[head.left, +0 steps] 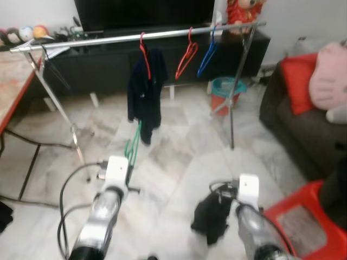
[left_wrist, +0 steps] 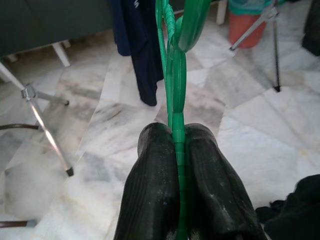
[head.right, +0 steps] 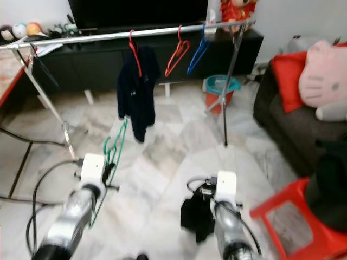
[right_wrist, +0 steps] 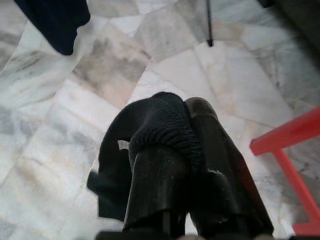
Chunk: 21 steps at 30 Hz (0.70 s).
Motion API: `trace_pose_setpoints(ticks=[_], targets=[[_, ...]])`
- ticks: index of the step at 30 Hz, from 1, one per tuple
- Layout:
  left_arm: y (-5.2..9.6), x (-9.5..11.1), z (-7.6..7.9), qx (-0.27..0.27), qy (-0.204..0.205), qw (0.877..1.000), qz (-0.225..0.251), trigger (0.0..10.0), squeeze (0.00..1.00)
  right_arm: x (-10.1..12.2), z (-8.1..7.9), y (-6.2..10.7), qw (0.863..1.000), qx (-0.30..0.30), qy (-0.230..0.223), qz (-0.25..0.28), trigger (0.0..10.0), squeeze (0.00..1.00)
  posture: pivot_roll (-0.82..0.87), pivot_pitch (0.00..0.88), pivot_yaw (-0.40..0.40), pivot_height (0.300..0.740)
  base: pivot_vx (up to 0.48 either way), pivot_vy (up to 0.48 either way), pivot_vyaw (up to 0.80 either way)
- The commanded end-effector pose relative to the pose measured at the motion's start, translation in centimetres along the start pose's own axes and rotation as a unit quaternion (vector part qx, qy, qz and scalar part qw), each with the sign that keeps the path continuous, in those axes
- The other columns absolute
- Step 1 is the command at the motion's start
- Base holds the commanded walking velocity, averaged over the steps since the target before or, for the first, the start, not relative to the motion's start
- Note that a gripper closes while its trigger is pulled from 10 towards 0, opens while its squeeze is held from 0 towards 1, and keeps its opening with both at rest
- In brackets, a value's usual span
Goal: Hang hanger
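Green hanger [left_wrist: 172,75] — clamped in left gripper [left_wrist: 181,142].

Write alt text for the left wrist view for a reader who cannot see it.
The left gripper's two black fingers are shut on a green plastic hanger held edge-on above a pale marble floor. Beyond it hangs a dark navy garment, beside a metal rack leg.

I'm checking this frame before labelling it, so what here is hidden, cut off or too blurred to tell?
- Green hanger: its hook runs off the left wrist view's top edge; the left gripper covers its lower part.
- Black garment: wrapped over the right gripper, so its type is unclear.
- Rail: its left end is blurred in the left eye view.
- Red stool: cut by the frame corner.
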<state>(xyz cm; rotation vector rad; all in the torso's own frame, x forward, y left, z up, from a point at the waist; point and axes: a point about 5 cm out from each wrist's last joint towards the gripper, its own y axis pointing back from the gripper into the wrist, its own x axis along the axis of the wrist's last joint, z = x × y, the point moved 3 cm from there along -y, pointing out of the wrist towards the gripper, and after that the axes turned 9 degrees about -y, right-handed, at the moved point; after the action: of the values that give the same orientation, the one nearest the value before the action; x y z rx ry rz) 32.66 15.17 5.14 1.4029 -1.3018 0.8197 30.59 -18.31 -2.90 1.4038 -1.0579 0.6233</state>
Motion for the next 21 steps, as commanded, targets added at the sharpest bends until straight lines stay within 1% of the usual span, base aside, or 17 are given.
trace_pose_setpoints(ticks=[1,15,21], targets=[[-0.02,0.38,-0.51,0.004,-0.007,1.0,0.005,10.0,0.0,0.74,-0.26,-0.17,1.0,0.001,-0.007,0.015,10.0,0.0,0.1,0.0,0.01,0.74,-0.244,0.0,0.0],[-0.02,0.41,-0.42,0.003,-0.008,1.0,0.005,10.0,0.0,0.89,-0.37,-0.22,1.0,0.004,-0.008,0.017,10.0,0.0,0.1,0.0,0.011,0.74,-0.247,0.0,0.0],[0.0,0.33,-0.31,0.001,-0.008,1.0,0.003,10.0,0.0,1.37,-0.53,-0.37,1.0,0.008,-0.007,0.022,10.0,0.0,0.1,0.0,0.012,0.74,-0.247,0.0,0.0]])
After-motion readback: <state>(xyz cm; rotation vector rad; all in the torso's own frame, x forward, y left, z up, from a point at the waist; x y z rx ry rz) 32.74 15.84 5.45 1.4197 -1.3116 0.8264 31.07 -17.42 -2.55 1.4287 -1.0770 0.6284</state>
